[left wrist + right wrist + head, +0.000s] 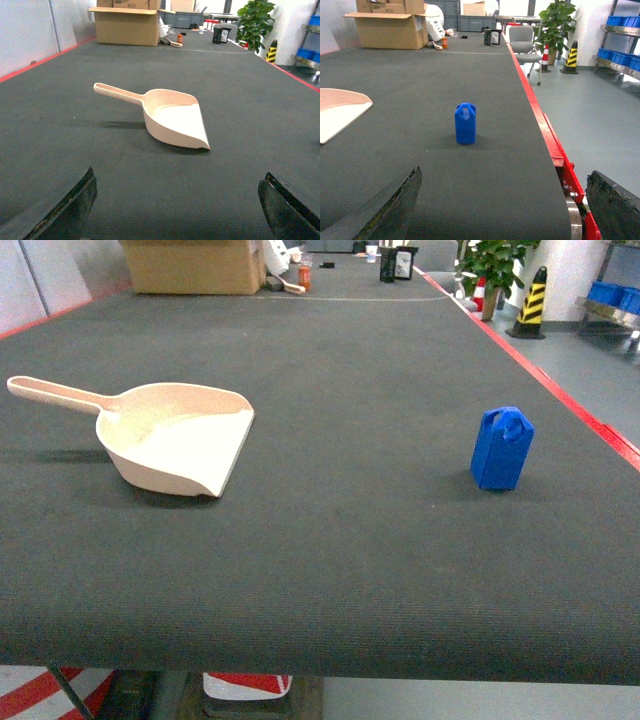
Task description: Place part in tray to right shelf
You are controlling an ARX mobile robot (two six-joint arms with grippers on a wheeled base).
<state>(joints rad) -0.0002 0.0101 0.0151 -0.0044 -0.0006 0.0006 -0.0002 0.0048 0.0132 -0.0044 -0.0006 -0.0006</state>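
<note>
The part [502, 448], a small bright-blue block, stands upright on the dark belt at the right; the right wrist view has it straight ahead [465, 123]. The beige tray [175, 440] lies on the left, empty, with its handle pointing left. Ahead of my left gripper [178, 180] the tray [172, 117] lies a little way off; this gripper is open with nothing between its fingers. My right gripper [505, 177] is also open and empty, short of the part. A steel rack with blue crates, the right shelf [620, 30], stands far off at the right. Neither gripper shows in the head view.
A red strip [560, 390] runs along the belt's right edge, with grey floor beyond it. At the far end stand a cardboard box [190, 265] and small items. A plant [495, 270], a striped bollard [530, 305] and an office chair [522, 42] stand off the belt.
</note>
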